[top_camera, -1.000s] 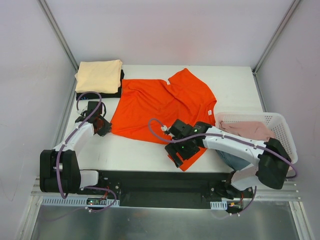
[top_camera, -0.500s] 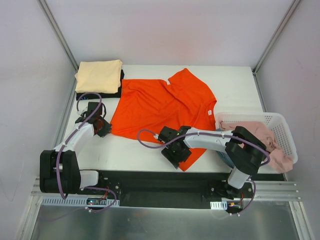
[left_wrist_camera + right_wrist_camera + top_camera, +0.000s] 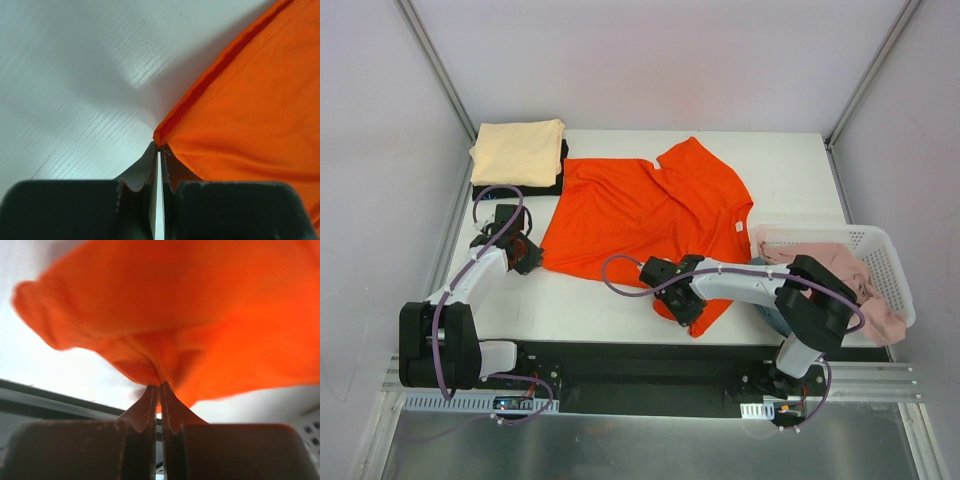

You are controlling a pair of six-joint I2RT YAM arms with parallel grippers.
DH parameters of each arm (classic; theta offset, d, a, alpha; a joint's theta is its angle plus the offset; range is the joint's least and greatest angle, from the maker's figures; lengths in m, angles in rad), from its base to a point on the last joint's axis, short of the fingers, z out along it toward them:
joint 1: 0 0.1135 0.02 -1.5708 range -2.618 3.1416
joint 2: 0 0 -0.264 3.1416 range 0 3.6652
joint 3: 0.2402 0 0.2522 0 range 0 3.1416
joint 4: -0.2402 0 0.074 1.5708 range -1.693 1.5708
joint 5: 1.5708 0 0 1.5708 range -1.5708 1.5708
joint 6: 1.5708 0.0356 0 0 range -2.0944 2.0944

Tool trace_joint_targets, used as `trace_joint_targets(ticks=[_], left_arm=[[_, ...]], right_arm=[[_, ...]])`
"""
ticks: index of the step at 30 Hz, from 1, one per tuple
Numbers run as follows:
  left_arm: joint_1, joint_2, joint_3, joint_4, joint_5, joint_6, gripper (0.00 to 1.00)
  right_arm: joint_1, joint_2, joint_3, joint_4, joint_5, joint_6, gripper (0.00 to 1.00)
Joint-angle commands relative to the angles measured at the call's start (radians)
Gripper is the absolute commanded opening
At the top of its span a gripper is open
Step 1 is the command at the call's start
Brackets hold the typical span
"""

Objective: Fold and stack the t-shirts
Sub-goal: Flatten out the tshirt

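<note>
The orange-red t-shirt (image 3: 640, 205) is lying spread open across the middle of the white tabletop (image 3: 590, 300), its collar pointing right toward the basket and one sleeve reaching to the far side. We are gripping it at two places along its near edge. Our left arm (image 3: 470, 285) is reaching along the left side of the tabletop, and its jaws are closed to a thin slit on the near left corner of the shirt; in the left wrist view the hem is running away from the jaw tips in a taut fold, with the cloth lying flat on the tabletop to the right. Our right arm (image 3: 750, 283) is stretching leftward across the near edge, and its jaws are pressed together on the shirt's near right corner; in the right wrist view the cloth is bunching and rising out of the jaw tips, held off the tabletop. At the far left corner, well apart from both arms, a pale yellow-cream t-shirt (image 3: 518, 150) is sitting folded on top of a folded black t-shirt (image 3: 520, 188). On the right, a pink t-shirt (image 3: 832, 260) is lying crumpled in the white lattice basket, with part of it spilling over the near right rim.
</note>
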Motion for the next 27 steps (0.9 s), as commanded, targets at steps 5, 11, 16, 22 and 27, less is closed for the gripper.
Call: trace_joint_targets(ticks=[5,11,16,22,27], left_arm=[[0.007,-0.079,0.065,-0.025,-0.004,0.017,0.0],[0.008,-0.137,0.141,-0.023,0.033,0.01,0.0],[0.007,-0.189,0.284,-0.023,0.073,0.0,0.0],[0.007,-0.287,0.522,-0.023,0.057,0.03,0.0],[0.008,-0.393,0.738,-0.023,0.045,0.063,0.0]], right_arm=[[-0.117,-0.312,0.11,-0.153,0.285,-0.046,0.01],[-0.2,-0.415,0.245,-0.148,0.446,-0.172,0.01],[-0.248,-0.451,0.45,-0.066,0.621,-0.282,0.01],[-0.261,-0.532,0.709,0.056,0.645,-0.542,0.01],[-0.26,-0.575,0.946,0.014,0.518,-0.666,0.01]])
